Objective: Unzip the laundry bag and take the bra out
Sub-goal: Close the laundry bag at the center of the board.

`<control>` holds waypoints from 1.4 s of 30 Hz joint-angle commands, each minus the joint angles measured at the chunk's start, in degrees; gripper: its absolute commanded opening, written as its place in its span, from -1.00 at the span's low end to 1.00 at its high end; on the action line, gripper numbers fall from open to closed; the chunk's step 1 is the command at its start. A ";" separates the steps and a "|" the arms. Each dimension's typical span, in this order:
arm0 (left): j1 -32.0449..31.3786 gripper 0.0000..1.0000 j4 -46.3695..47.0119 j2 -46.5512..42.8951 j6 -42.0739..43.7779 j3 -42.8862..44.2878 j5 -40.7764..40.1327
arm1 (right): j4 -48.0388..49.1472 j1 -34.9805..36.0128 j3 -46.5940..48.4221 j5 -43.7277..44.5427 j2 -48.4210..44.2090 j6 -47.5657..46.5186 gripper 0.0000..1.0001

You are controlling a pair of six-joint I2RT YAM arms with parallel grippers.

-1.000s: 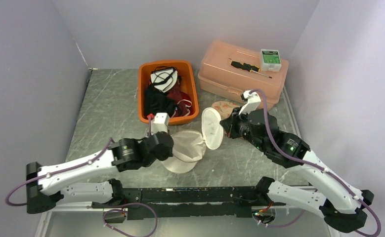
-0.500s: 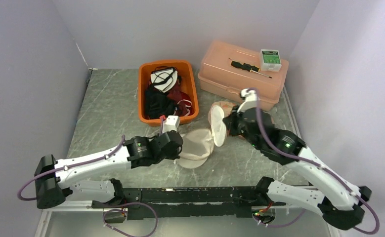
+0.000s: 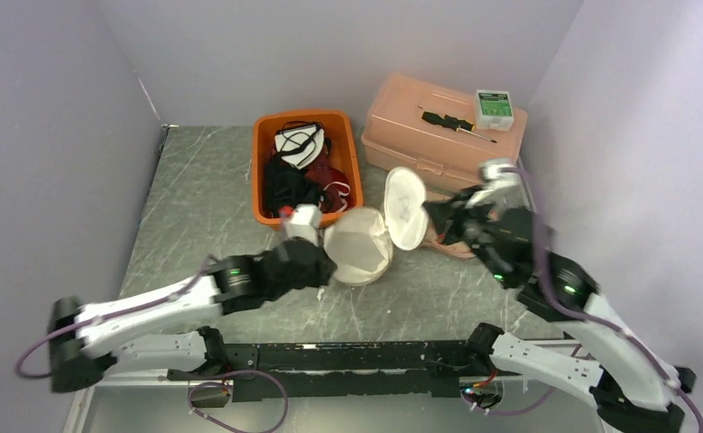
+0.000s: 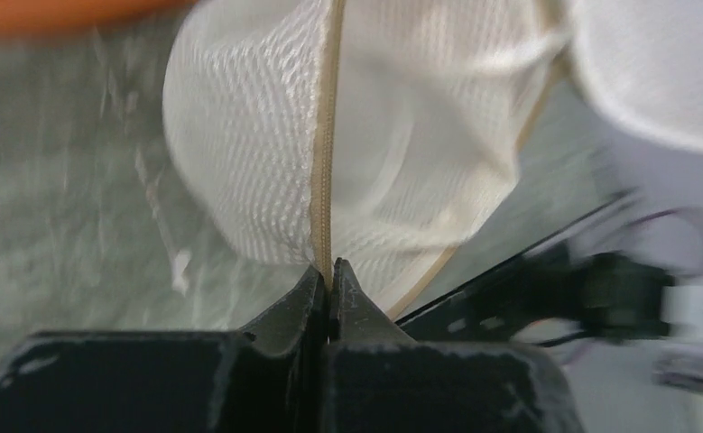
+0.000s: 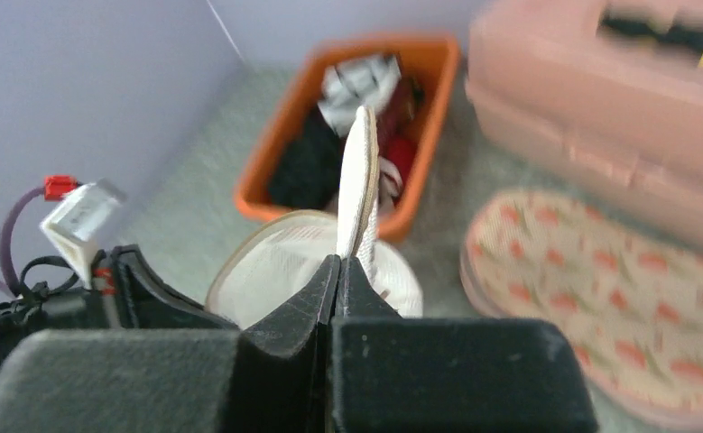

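Note:
The laundry bag is a round white mesh case with a tan zipper, split into two halves. Its bowl half [image 3: 358,245] [image 4: 393,144] is held up off the table by my left gripper [image 3: 328,262] [image 4: 331,271], which is shut on the zipper edge. The lid half [image 3: 404,195] [image 5: 362,180] stands on edge, with my right gripper [image 3: 429,212] [image 5: 338,262] shut on its rim. The bowl shows only mesh inside. The bra [image 5: 600,298], a pink floral cup, lies flat on the table in front of the pink box; in the top view my right arm mostly hides the bra [image 3: 444,245].
An orange bin [image 3: 259,171] full of dark, red and white garments sits just behind the bag. A pink plastic box [image 3: 438,144] at the back right carries a screwdriver [image 3: 456,122] and a small green-and-white device [image 3: 493,106]. Walls close in on both sides.
Both grippers have moved to the right with the bag. The bowl half has risen off the table and tilted up. The lid has swung toward the pink box.

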 commanded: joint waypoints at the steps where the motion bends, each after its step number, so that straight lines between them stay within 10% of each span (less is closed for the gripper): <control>1: 0.06 -0.95 -5.61 11.81 -7.81 -5.01 8.13 | -9.09 0.03 -8.91 1.51 8.58 6.13 -1.00; 16: 0.01 -0.89 -0.74 5.76 -3.09 -3.16 5.69 | -2.42 0.10 -7.75 -1.88 2.52 -0.03 -1.00; 28: 0.05 0.83 -10.54 7.21 -0.74 0.87 2.03 | -3.37 0.13 -7.83 -6.97 2.39 -3.48 -1.00; 42: 7.58 0.46 -20.31 23.09 11.56 13.95 8.28 | -5.96 0.06 -6.51 -11.52 2.14 -6.93 -1.00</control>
